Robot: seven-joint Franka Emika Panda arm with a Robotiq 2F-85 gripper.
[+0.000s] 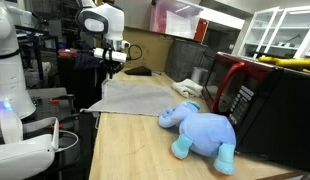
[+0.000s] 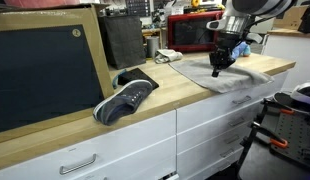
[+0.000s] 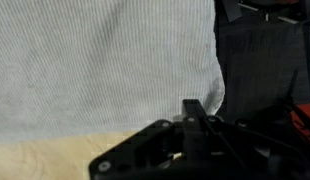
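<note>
1. The gripper [image 1: 115, 60] hangs from the white arm over the far part of a wooden countertop [image 1: 133, 152], pointing down.
2. In an exterior view the gripper [image 2: 217, 66] tapers to a single point. In the wrist view its fingers [image 3: 200, 112] show as one narrow dark post, so they look pressed together with nothing visible between them.
3. Right below it lies a grey cloth [image 1: 140, 97], spread mostly flat on the counter. One side of the cloth [image 2: 235, 77] droops over the front edge of the counter.
4. In the wrist view the ribbed cloth [image 3: 95, 60] fills most of the picture. Its right edge runs close by the fingertips, and bare wood [image 3: 45, 160] shows along the bottom.
5. Whether the fingertips touch the cloth cannot be told.
6. A blue plush elephant [image 1: 203, 130] stands on the counter, near one corner of the cloth and just beside a red-and-black microwave [image 1: 265, 100].
7. A dark sneaker [image 2: 125, 100] rests on the counter well apart from the cloth, next to a brown box with a dark panel [image 2: 45, 70].
8. White drawers [image 2: 125, 150] sit under the counter.
</note>
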